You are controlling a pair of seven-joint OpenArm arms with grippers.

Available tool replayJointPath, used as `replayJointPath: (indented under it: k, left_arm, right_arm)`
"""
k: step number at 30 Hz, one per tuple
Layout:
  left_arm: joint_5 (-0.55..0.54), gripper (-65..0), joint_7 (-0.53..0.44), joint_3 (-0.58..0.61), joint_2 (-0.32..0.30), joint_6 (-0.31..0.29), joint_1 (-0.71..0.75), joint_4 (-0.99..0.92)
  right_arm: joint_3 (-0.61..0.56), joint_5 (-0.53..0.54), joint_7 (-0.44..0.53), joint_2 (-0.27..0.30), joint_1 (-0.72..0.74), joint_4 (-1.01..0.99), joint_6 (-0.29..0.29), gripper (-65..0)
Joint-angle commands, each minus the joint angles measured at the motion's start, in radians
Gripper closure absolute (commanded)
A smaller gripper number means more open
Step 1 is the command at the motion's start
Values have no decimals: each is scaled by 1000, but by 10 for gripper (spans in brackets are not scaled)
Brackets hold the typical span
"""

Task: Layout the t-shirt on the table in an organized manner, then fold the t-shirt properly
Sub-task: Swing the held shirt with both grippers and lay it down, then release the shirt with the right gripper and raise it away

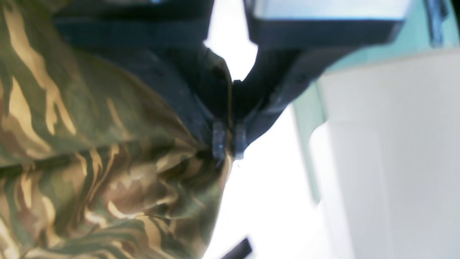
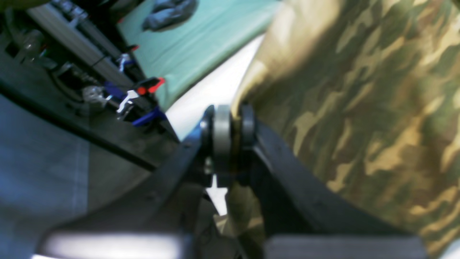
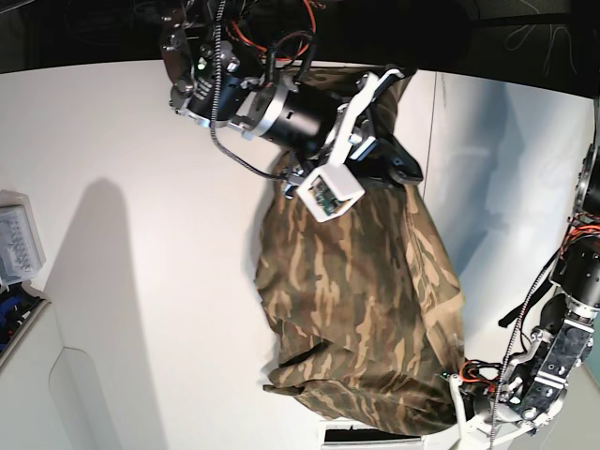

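Both claws are clamped on the t-shirt (image 3: 361, 309).

Left claw (image 1: 229, 144): in the left wrist view the two pads (image 1: 218, 138) are pressed nearly together, with a bunched edge of camo cloth pinched at the tips. The fabric gathers into folds right at the pinch and spreads away to the lower left of that view. In the base view this arm sits at the bottom right, at the shirt's lower corner (claw itself is mostly hidden behind cloth and wiring there).

Right claw (image 2: 231, 135): in the right wrist view the round pads (image 2: 222, 136) are squeezed onto a thin fold of the shirt, and cloth shows between them and hangs on below the pinch. The rest of the garment fills the right side of that view. In the base view the right arm (image 3: 281, 108) reaches in from the top left and grips the shirt's upper end, with its white camera housing (image 3: 330, 194) in front of the fabric.

Shirt position: stretched between the two grips and running from top centre down to bottom right over the white worktop (image 3: 141, 281). The upper part looks narrow and gathered and the lower part wider and rumpled, with a folded-over hem along the bottom. Cannot tell how much of it actually rests on the surface and how much is lifted. It is not laid out flat.

Other: a clear plastic box (image 3: 19, 234) sits at the left edge of the base view, well apart from the shirt.
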Motion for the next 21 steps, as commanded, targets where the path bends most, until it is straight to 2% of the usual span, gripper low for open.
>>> replayJointPath:
  k: [1,3,5,6,8,10,14,17,21]
  left_arm:
    - [3,0,-20,-10,-31,29,-42,14]
    - [-6,-10,-20,-10,-76,58,-42,14]
    - [-23,-133,-19,-10,-114,68,-42,14]
    - [-32,-186,-17,-10,-132,66,-42,14]
    - [-51,-246,5,-11,-158,67,-42,14]
    - [-79,-246,32,-14,-169,57,-42,14]
    - [-154,-246,58,-14,-174,-10,-41,14]
    - [-216,-246,80,-14,-174,-87,-28,14]
    - [-287,-246,78,-14,-172,-202,34,16]
  right_arm:
    - [-25,4,22,-12,8,17,11,-30]
    - [-50,-29,22,-11,8,17,11,-216]
    - [-47,-34,22,-11,8,17,6,-342]
    - [-41,-34,24,-11,8,17,3,-359]
    - [-19,-34,35,-11,8,17,2,-358]
    - [20,-33,41,-11,10,17,-8,-358]
    - [133,-34,47,-11,27,17,-35,-358]
    - [214,-38,109,-11,27,9,-99,-358]
    - [253,-122,145,-11,63,-63,-167,-356]
